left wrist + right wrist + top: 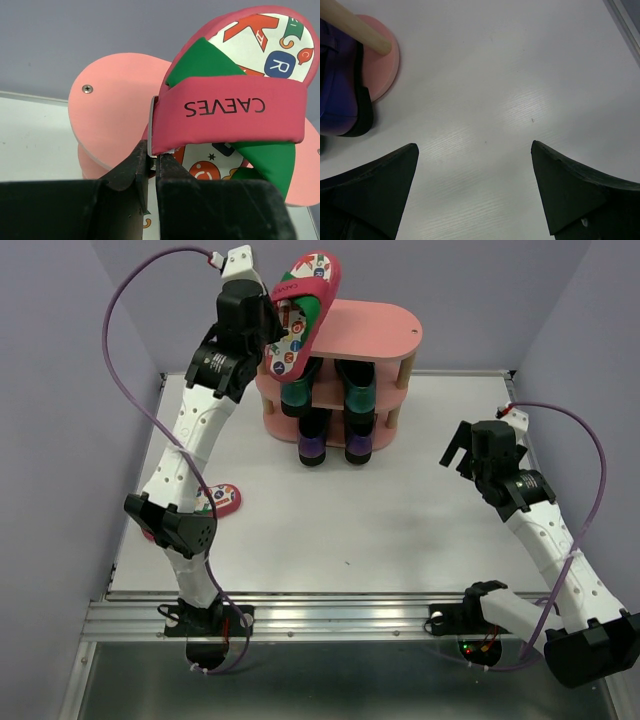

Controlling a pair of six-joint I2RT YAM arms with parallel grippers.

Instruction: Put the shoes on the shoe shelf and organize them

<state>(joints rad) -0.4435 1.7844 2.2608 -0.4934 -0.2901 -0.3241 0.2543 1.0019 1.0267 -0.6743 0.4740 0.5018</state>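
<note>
Above the shoe shelf (385, 325), one red flip-flop (305, 300) clamped at its strap in the left gripper (152, 160), second flip-flop (222, 499), probably its mate, on the table (400, 510) behind the left arm (190, 450), two green loafers (358, 388) mid-tier, two purple loafers (313, 447) below, right gripper (474, 145) fingers wide apart.

The pink three-tier shelf (385, 325) is carrying glossy dark-green loafers (357, 390) on its middle board, glossy purple loafers (312, 448) underneath. One red flip-flop (305, 310) is hanging above its left end; another flip-flop (222, 498) is lying front-left on the worktop (400, 510).

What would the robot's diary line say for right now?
left gripper: shut on flip-flop, at shelf top | right gripper: open, empty | other flip-flop: on table
</note>
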